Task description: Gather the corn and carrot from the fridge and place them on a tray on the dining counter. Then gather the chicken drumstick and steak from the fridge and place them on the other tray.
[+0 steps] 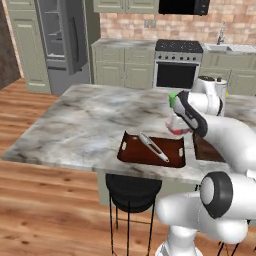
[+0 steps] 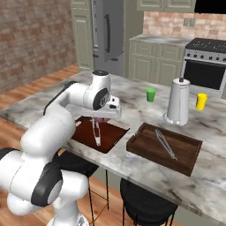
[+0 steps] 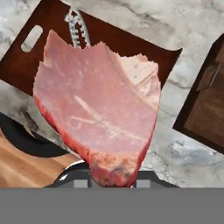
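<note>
A raw pink steak (image 3: 96, 113) hangs in my gripper (image 3: 111, 175), which is shut on its lower edge. The steak (image 1: 177, 127) is held just above the counter, over the right end of a flat dark wooden tray (image 1: 131, 151) that has metal tongs (image 1: 154, 147) lying on it. In the right base view the gripper (image 2: 100, 118) points down over that tray (image 2: 84, 132). A second, deeper tray (image 2: 185, 154) with its own tongs (image 2: 165, 143) lies beside it. The corn, carrot and chicken drumstick are out of view.
On the marble dining counter (image 1: 85, 125) stand a white paper towel roll on a holder, a green cup (image 2: 151, 94) and a yellow cup (image 2: 201, 101). Black stools (image 1: 132, 192) sit under the counter's near edge. The fridge (image 1: 62, 40) stands at the far wall, the stove (image 1: 179, 62) to its right.
</note>
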